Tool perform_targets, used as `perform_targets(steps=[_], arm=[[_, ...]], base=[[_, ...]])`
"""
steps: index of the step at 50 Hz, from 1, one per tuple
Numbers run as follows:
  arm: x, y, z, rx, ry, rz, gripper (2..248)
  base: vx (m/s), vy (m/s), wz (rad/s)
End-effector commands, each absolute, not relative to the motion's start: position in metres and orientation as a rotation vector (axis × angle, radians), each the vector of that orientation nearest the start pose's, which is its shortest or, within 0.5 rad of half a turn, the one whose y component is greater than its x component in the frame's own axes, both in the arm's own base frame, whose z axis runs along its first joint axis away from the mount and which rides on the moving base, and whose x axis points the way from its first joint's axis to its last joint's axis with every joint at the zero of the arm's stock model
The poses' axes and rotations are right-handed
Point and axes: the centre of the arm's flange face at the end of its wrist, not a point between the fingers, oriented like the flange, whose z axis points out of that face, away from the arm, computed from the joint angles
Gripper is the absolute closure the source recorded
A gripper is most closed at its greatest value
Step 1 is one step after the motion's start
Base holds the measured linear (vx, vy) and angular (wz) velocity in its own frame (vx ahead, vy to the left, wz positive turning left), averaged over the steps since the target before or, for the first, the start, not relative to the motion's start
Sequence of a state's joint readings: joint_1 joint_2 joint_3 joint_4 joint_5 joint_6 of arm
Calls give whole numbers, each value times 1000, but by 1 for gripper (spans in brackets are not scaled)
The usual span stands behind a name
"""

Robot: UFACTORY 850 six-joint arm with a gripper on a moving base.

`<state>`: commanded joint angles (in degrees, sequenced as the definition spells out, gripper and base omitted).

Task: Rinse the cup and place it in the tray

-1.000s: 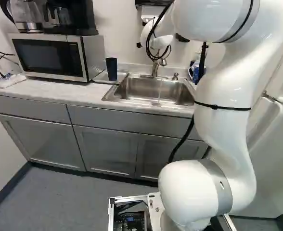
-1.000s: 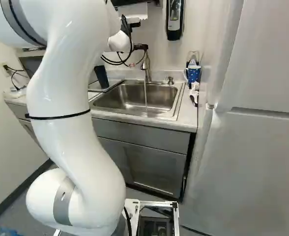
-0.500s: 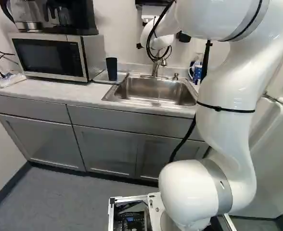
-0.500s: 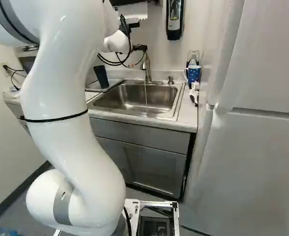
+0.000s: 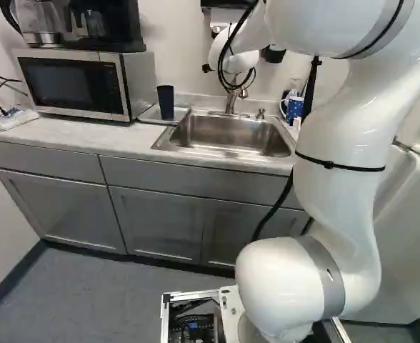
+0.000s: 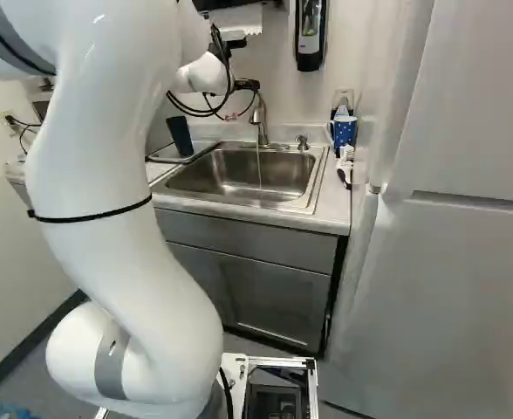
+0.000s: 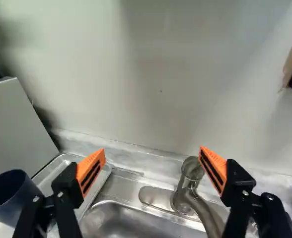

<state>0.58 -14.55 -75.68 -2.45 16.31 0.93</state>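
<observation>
"What's biggest?"
"The fridge (image 6: pixel 448 279) at the right, then the white arm (image 5: pixel 335 136), rising near and reaching toward the far wall (image 7: pixel 161 84)."
"And along the counter (image 5: pixel 74 141)?"
"The microwave (image 5: pixel 71 84) sits left; the sink (image 5: pixel 228 136) lies right of it. Between them is the tray (image 5: pixel 181 113)."
"What about the gripper (image 6: pixel 249 85)?"
"It's above the sink's far side, released, its fingers (image 7: pixel 91 169) wide apart. Water (image 6: pixel 258 166) runs from the faucet (image 6: pixel 260 122)."
"And the cups?"
"A spotted mug (image 6: pixel 345 130) stands right of the sink. The dark blue cup (image 5: pixel 166 103) stands upright on the tray, left of the sink."
</observation>
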Motion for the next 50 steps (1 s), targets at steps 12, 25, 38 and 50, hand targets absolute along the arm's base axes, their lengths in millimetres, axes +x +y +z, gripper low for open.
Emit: perform_targets(steps=[12,25,38,50], arm=[[625,7,648,-2453,-55,-1962,3],[614,7,649,-2456,-55,-1958,3],[592,5,649,-2470,-50,-1944,3],[567,0,649,-2488,-39,-1931,3]], base=[[0,0,0],[0,0,0],[0,0,0],[0,0,0]])
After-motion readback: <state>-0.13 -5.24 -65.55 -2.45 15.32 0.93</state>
